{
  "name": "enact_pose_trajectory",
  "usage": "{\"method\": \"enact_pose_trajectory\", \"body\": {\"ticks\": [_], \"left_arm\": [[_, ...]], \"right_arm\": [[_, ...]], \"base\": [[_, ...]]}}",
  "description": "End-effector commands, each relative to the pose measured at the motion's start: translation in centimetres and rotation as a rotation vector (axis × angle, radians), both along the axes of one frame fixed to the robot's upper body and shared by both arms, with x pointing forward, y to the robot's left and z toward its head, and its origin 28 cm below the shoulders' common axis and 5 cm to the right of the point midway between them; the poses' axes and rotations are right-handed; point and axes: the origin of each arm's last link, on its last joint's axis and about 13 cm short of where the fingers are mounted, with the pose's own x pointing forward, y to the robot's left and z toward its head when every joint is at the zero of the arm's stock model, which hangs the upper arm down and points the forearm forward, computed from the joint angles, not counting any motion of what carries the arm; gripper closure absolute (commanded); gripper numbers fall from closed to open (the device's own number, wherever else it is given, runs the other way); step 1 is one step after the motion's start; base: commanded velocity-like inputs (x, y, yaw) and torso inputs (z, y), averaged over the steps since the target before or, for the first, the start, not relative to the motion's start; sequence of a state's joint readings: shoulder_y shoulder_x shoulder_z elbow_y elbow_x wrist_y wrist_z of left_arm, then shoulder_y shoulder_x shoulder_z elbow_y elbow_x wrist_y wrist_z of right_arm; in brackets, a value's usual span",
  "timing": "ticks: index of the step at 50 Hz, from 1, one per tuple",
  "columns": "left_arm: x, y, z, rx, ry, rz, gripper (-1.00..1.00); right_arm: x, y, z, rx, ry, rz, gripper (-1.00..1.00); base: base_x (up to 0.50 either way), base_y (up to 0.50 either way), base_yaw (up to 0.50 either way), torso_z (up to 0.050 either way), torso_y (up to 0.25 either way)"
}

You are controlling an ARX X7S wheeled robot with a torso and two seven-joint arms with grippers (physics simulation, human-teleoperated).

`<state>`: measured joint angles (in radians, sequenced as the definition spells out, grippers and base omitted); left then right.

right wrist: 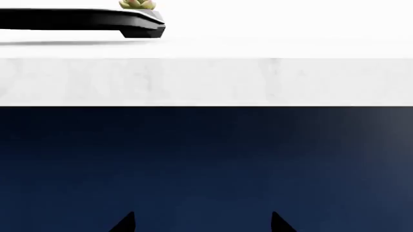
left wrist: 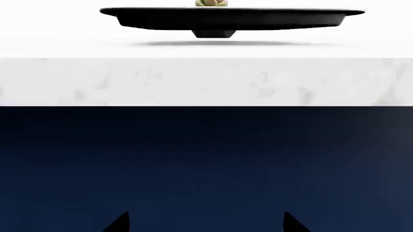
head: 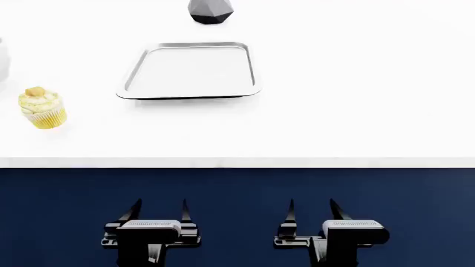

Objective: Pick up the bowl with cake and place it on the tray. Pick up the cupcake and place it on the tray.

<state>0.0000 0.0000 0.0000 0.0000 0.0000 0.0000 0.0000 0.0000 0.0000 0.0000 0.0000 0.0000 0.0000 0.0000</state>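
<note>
The silvery tray (head: 191,69) lies flat on the white counter, centre back. In the wrist views it shows edge-on and dark (left wrist: 232,18) (right wrist: 77,19). The cupcake (head: 42,108), in a yellow case with cream frosting, stands upright at the left, apart from the tray. A white curved sliver (head: 2,58) at the left border looks like the bowl's side; the cake is out of view. My left gripper (head: 162,203) (left wrist: 206,222) and right gripper (head: 312,203) (right wrist: 202,222) are both open and empty, below the counter's front edge.
A grey faceted plant pot (head: 210,11) stands just behind the tray; its green plant top (left wrist: 212,3) (right wrist: 137,5) peeks over the tray. The counter's marble front edge (left wrist: 206,82) and navy cabinet face (head: 237,189) lie ahead of both grippers.
</note>
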Motion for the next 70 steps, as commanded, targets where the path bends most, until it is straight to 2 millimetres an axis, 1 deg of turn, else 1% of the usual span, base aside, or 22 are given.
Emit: {"method": "enact_pose_trajectory", "body": {"ticks": [1, 7, 12, 14, 19, 22, 30, 33, 35, 36, 38, 39, 40, 41, 48, 51, 53, 54, 56, 57, 59, 70], "left_arm": [[0.1, 0.1, -0.1, 0.004, 0.001, 0.002, -1.00], [0.0, 0.3, 0.7, 0.012, -0.008, 0.005, -1.00], [-1.0, 0.5, 1.9, 0.023, 0.012, 0.032, -1.00], [-1.5, 0.6, 2.5, 0.018, 0.016, 0.031, -1.00], [-3.3, 1.0, 5.1, 0.018, 0.022, 0.035, -1.00], [-4.0, 1.2, 7.0, 0.030, 0.018, 0.030, -1.00], [-5.8, 2.0, 13.8, 0.051, -0.024, 0.008, -1.00], [-5.5, 4.0, 16.4, 0.156, -0.107, 0.097, -1.00], [-5.6, 4.3, 18.5, 0.154, -0.157, 0.176, -1.00], [-6.0, 4.1, 19.2, 0.129, -0.148, 0.194, -1.00], [-7.1, 3.9, 20.5, 0.081, -0.087, 0.076, -1.00], [-7.7, 3.9, 21.1, 0.054, -0.040, 0.004, -1.00], [-8.0, 4.1, 21.7, 0.042, -0.031, -0.013, -1.00], [-8.0, 4.4, 22.5, 0.035, -0.039, -0.011, -1.00], [-8.4, 5.7, 26.0, 0.004, -0.088, -0.025, -1.00], [-8.9, 6.1, 26.9, -0.008, -0.121, -0.031, -1.00], [-9.0, 6.4, 27.4, -0.012, -0.135, -0.031, -1.00], [-9.0, 6.5, 27.7, -0.020, -0.140, -0.031, -1.00], [-9.0, 6.8, 28.1, -0.023, -0.151, -0.031, -1.00], [-9.0, 6.9, 28.3, -0.027, -0.156, -0.030, -1.00], [-8.9, 7.0, 28.7, -0.032, -0.166, -0.025, -1.00], [-8.4, 7.2, 29.2, -0.045, -0.186, -0.017, -1.00]], "right_arm": [[0.1, 0.0, 0.1, 0.001, 0.001, 0.000, -1.00], [0.1, 0.1, 1.1, 0.012, -0.003, -0.012, -1.00], [-0.8, 0.3, 1.8, 0.021, 0.006, -0.027, -1.00], [-1.1, 0.3, 2.2, 0.021, 0.010, -0.027, -1.00], [-2.5, 0.3, 4.4, 0.027, 0.015, -0.037, -1.00], [-3.2, 0.3, 6.2, 0.019, 0.009, -0.031, -1.00], [-5.3, 0.6, 12.5, -0.037, -0.023, 0.004, -1.00], [-5.6, 0.8, 13.9, -0.051, -0.030, 0.021, -1.00], [-5.0, -0.5, 15.7, -0.159, -0.131, -0.010, -1.00], [-5.0, -0.3, 16.7, -0.163, -0.176, -0.002, -1.00], [-5.8, 0.5, 18.3, -0.104, -0.194, 0.024, -1.00], [-6.6, 0.8, 18.8, -0.067, -0.150, 0.028, -1.00], [-7.3, 1.0, 19.4, -0.036, -0.076, 0.045, -1.00], [-7.6, 1.0, 20.0, -0.028, -0.063, 0.059, -1.00], [-7.7, 0.7, 23.9, -0.057, -0.089, 0.034, -1.00], [-7.9, 0.6, 25.4, -0.078, -0.100, 0.030, -1.00], [-9.2, 0.6, 23.6, -0.191, 0.137, 0.131, -1.00], [-9.5, 0.1, 23.8, -0.214, 0.124, 0.147, -1.00], [-9.6, -1.1, 26.8, -0.094, -0.087, 0.059, -1.00], [-9.9, -1.5, 27.8, -0.064, -0.143, 0.035, -1.00], [-10.4, -1.8, 28.6, -0.056, -0.159, 0.032, -1.00], [-11.3, -2.3, 30.1, -0.045, -0.189, 0.009, -1.00]], "base": [[0.00, 0.00, 0.00, 0.000, 0.000], [0.00, 0.00, 0.00, 0.000, 0.000], [0.00, 0.00, 0.00, 0.000, 0.000], [0.00, 0.00, 0.00, 0.000, 0.000], [0.00, 0.00, 0.00, 0.000, 0.000], [0.00, 0.00, 0.00, 0.000, 0.000], [0.00, 0.00, 0.00, 0.000, 0.000], [0.00, 0.00, 0.00, 0.000, 0.000], [0.00, 0.00, 0.00, 0.000, 0.000], [0.00, 0.00, 0.00, 0.000, 0.000], [0.00, 0.00, 0.00, 0.000, 0.000], [0.00, 0.00, 0.00, 0.000, 0.000], [0.00, 0.00, 0.00, 0.000, 0.000], [0.00, 0.00, 0.00, 0.000, 0.000], [0.00, 0.00, 0.00, 0.000, 0.000], [0.00, 0.00, 0.00, 0.000, 0.000], [0.00, 0.00, 0.00, 0.000, 0.000], [0.00, 0.00, 0.00, 0.000, 0.000], [0.00, 0.00, 0.00, 0.000, 0.000], [0.00, 0.00, 0.00, 0.000, 0.000], [0.00, 0.00, 0.00, 0.000, 0.000], [0.00, 0.00, 0.00, 0.000, 0.000]]}}
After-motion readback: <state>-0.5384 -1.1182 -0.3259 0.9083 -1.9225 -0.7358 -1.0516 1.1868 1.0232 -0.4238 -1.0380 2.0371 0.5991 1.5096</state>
